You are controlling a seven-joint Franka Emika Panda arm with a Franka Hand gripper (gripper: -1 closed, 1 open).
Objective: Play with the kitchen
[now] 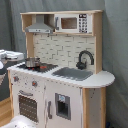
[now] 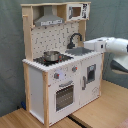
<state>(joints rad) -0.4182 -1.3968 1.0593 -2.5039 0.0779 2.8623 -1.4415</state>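
Grey curtain backdrop, wood floor; kitchen (image 2: 62, 65) upright at centre, pot (image 2: 50, 55) on stovetop, doors shut; arm (image 2: 111, 46) in front of kitchen, finger state unreadable; no contact visible, play seemingly unstarted.

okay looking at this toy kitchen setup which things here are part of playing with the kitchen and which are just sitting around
Part of the job:
- the kitchen
- its stovetop, sink, faucet, oven door, microwave
- the metal pot on the stovetop
- the robot arm, reaching in from the second exterior view's right

Just around:
- the grey curtain behind
- the wooden floor
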